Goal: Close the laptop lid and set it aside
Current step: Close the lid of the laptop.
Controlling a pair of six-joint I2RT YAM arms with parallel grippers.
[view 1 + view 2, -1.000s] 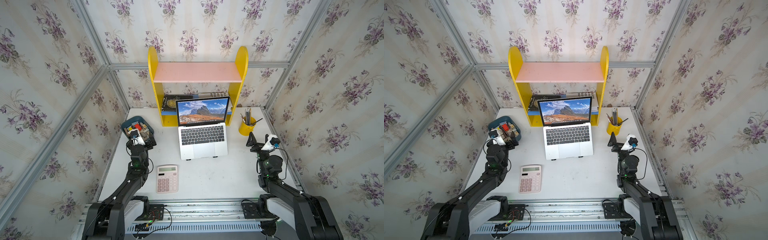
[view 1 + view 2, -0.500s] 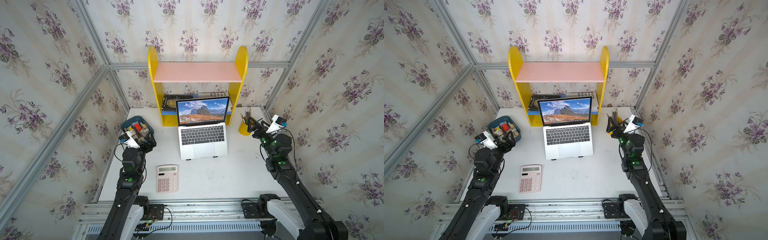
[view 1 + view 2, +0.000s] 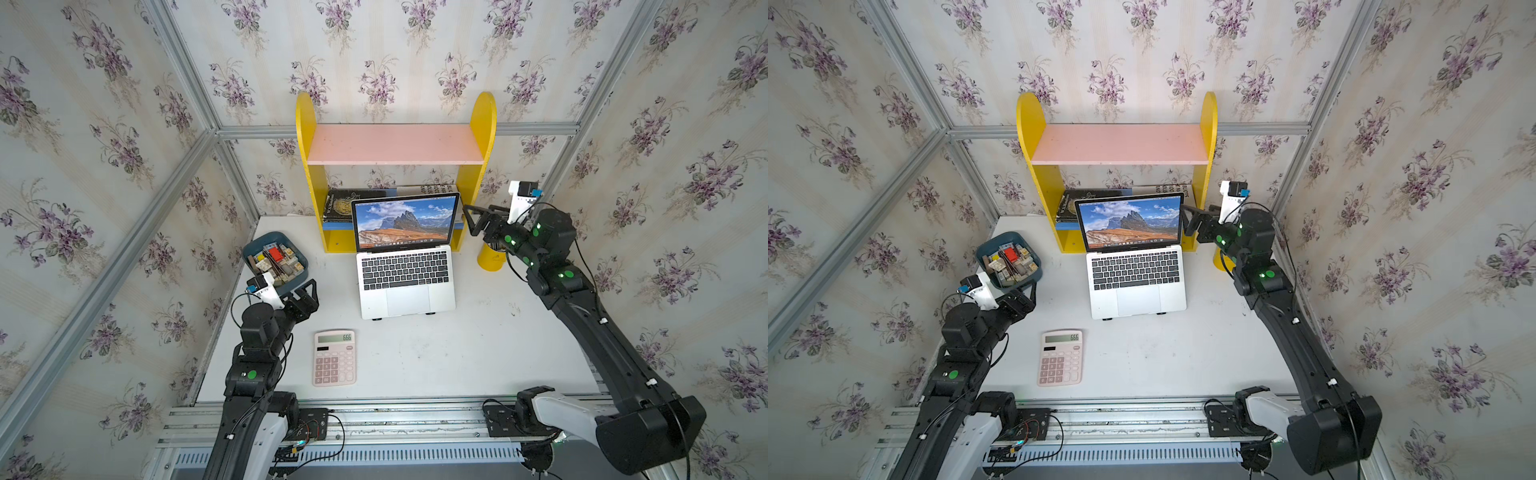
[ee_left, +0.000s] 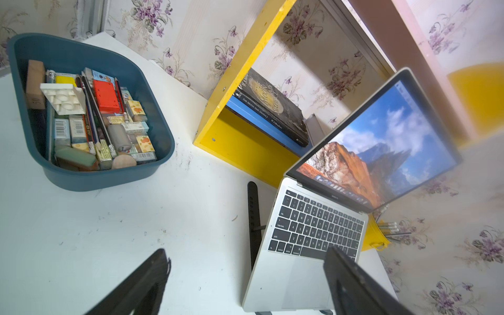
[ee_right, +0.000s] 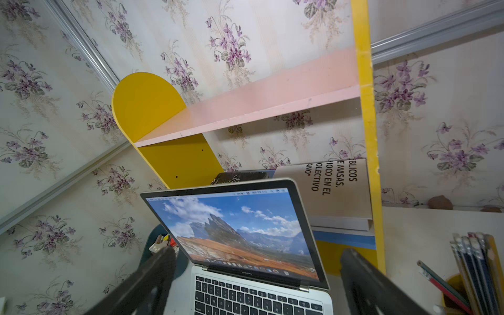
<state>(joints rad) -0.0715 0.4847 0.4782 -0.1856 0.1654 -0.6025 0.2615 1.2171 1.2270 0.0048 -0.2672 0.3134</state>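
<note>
While the laptop [image 3: 405, 286] sits open at the back-centre of the table [image 3: 457, 357], the laptop lid [image 3: 405, 222] stands tilted back, long axis running left-right. Nearer by far is the right tool [image 3: 472, 220]: just beside the lid's upper right edge, no contact visible, jaws spread wide, empty. The left tool [image 3: 309, 296] is well apart off the front-left corner, also spread, holding nothing. Likely next: the right arm tips the top edge down.
</note>
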